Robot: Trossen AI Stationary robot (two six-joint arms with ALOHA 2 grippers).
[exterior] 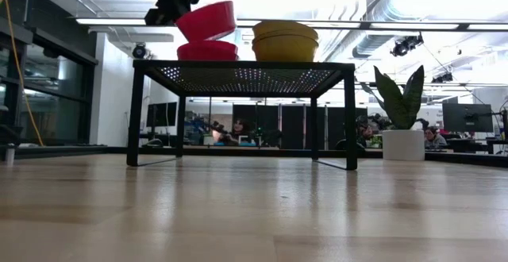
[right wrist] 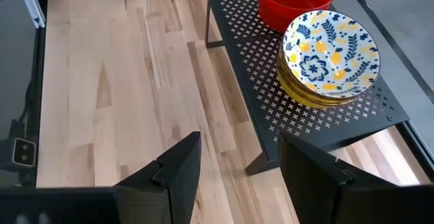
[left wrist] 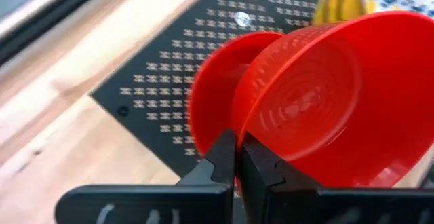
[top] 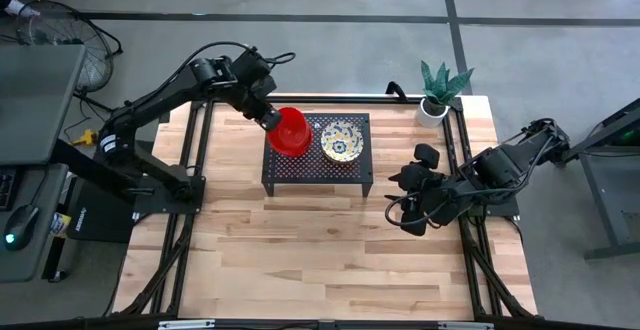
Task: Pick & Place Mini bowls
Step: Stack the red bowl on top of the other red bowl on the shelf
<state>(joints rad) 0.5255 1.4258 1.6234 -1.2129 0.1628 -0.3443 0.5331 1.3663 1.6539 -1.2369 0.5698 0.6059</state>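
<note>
A black perforated rack [top: 315, 165] stands mid-table. On it are a red bowl [exterior: 207, 51] and a stack of cream-yellow floral bowls [top: 342, 140], the latter also in the right wrist view [right wrist: 329, 54]. My left gripper [left wrist: 236, 157] is over the rack's left part, shut on another red bowl [top: 291, 130], which shows tilted in the low view [exterior: 208, 20] over the one on the rack. My right gripper [right wrist: 237, 166] waits open near the table's right edge [top: 412, 195], apart from the rack. My left gripper pinches the red bowl's rim [left wrist: 239, 125] between its two fingers, one inside the bowl and one outside. The fingers slant down from the table's far left. The bowl sits tilted, its open side turned toward the gripper, just over the red bowl on the rack; whether it touches that bowl I cannot tell.
A small white pot with a green plant [top: 437, 95] stands at the table's far right corner. Bare wood [top: 300, 250] lies between the rack and the near edge. Black frame rails [top: 190, 170] run along the left and right sides.
</note>
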